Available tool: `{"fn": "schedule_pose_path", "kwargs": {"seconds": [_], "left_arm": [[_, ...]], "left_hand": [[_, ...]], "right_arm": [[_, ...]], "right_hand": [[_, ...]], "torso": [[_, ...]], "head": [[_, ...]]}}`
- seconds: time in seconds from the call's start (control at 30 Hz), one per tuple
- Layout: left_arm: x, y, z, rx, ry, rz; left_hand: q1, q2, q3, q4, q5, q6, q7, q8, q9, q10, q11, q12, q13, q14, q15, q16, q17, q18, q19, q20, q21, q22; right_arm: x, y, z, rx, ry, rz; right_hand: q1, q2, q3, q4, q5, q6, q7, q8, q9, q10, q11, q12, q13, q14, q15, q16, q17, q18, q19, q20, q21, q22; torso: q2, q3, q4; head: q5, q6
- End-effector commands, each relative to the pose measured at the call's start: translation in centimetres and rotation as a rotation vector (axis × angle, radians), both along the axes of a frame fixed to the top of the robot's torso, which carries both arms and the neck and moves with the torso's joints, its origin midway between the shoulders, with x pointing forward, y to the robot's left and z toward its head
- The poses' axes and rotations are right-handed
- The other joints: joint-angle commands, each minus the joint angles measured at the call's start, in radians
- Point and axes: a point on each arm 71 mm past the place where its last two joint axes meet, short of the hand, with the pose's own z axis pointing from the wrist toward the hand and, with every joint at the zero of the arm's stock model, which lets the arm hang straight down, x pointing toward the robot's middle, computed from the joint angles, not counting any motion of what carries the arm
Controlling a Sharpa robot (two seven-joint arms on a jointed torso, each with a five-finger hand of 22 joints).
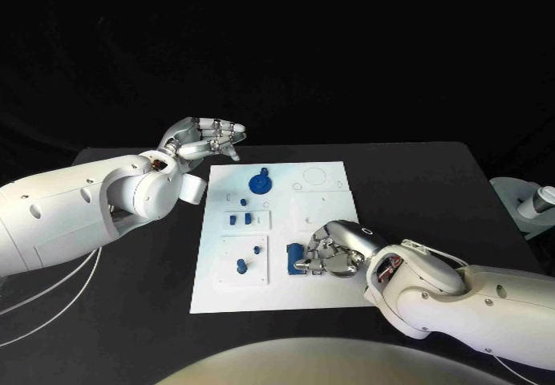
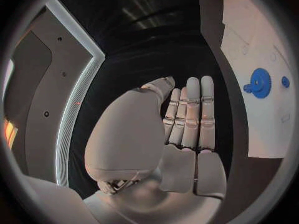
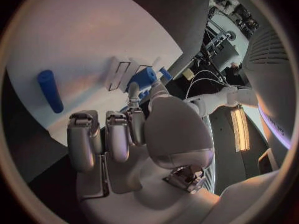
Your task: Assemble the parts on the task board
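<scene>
A black counter [image 1: 439,184] set against a dark backdrop carries the white board [image 1: 330,192], which lies flat at its middle. The left robot hand [image 1: 208,138] hangs above the counter just beyond the board's far left corner, holding nothing; in the left wrist view its fingers [image 2: 190,114] lie straight and side by side. Near that same far end of the board sits a blue gear [image 1: 261,182], lying flat on the white surface, with a smaller blue piece just beside it in the left wrist view [image 2: 285,81]. Further toward the robot, small blue pieces [image 1: 237,218] stand in one raised white block, and another blue piece [image 1: 242,266] sits in a second block nearer the board's front edge. The right robot hand [image 1: 335,253] hangs well above the board's near right part, fingers curled down beside a blue block [image 1: 296,258]; whether it actually grips that block cannot be told. The right wrist view shows a blue rod [image 3: 50,90] standing upright on the board, apart from the curled fingers [image 3: 118,134].
</scene>
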Motion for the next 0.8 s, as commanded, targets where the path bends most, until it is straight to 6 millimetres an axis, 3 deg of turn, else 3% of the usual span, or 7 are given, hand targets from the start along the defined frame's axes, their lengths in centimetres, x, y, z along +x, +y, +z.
{"fn": "schedule_pose_path", "kwargs": {"seconds": [0.03,0.2,0.27,0.6,0.8], "left_arm": [[-0.06,-0.22,0.08,-0.010,-0.001,-0.016],[-0.07,-0.13,0.05,-0.008,0.000,-0.015],[-0.08,-0.09,0.04,-0.008,0.001,-0.015],[-0.12,0.02,0.00,-0.007,0.003,-0.014],[-0.12,0.03,-0.01,-0.006,0.003,-0.014]], "left_hand": [[-0.010,0.003,0.006,-0.001,0.005,-0.007,0.003,0.003,-0.001,-0.008,-0.001,0.004,-0.001,-0.006,-0.001,0.003,-0.002,0.011,-0.008,-0.001,0.006,0.001],[-0.010,0.004,0.007,-0.001,0.005,-0.007,0.003,0.003,-0.002,-0.009,-0.001,0.005,-0.001,-0.006,-0.001,0.004,-0.002,0.011,-0.008,-0.001,0.006,0.001],[-0.010,0.004,0.007,-0.001,0.005,-0.007,0.003,0.003,-0.002,-0.009,-0.001,0.005,-0.001,-0.006,-0.001,0.004,-0.002,0.011,-0.008,-0.001,0.006,0.001],[-0.010,0.004,0.007,-0.001,0.005,-0.007,0.003,0.003,-0.002,-0.009,-0.001,0.005,-0.001,-0.006,-0.001,0.004,-0.002,0.011,-0.008,-0.001,0.006,0.001],[-0.010,0.004,0.007,-0.001,0.005,-0.007,0.003,0.003,-0.002,-0.009,-0.001,0.005,-0.001,-0.006,-0.001,0.004,-0.002,0.011,-0.008,-0.001,0.006,0.001]], "right_arm": [[0.08,-0.21,-0.32,-0.051,-0.007,0.005],[0.05,-0.35,-0.25,-0.058,-0.016,0.006],[0.02,-0.46,-0.21,-0.059,-0.019,0.005],[-0.11,-0.69,-0.08,-0.052,-0.020,0.009],[-0.12,-0.69,0.06,-0.038,-0.028,0.007]], "right_hand": [[0.048,0.007,0.013,-0.002,-0.007,0.003,-0.008,-0.003,-0.005,0.031,-0.009,0.003,0.137,0.102,-0.008,0.005,0.236,-0.019,0.099,-0.006,0.004,0.259],[0.079,0.002,0.018,-0.001,-0.018,0.004,-0.009,-0.005,-0.010,0.031,-0.010,0.002,0.137,0.102,-0.009,0.005,0.236,-0.019,0.098,-0.007,0.004,0.259],[0.096,0.001,0.027,0.003,-0.067,0.006,-0.009,-0.006,-0.013,0.032,-0.010,0.003,0.138,0.102,-0.009,0.005,0.236,-0.019,0.098,-0.008,0.004,0.259],[0.098,0.000,0.028,0.003,-0.068,0.006,-0.009,-0.006,-0.013,0.032,-0.010,0.002,0.138,0.102,-0.009,0.006,0.236,-0.019,0.099,-0.008,0.005,0.259],[0.088,-0.008,0.025,0.009,-0.070,0.007,-0.006,-0.007,-0.015,0.031,-0.008,0.001,0.138,0.102,-0.008,0.005,0.235,-0.019,0.098,-0.007,0.003,0.258]], "torso": [[0.000,0.0001,-0.0006],[0.000,0.0007,-0.0012],[0.000,0.0011,-0.0016],[0.001,0.0024,-0.0016],[0.000,0.0005,-0.0010]], "head": [[-0.001,-0.001],[-0.001,-0.001],[0.001,-0.002],[0.001,-0.004],[-0.001,-0.006]]}}
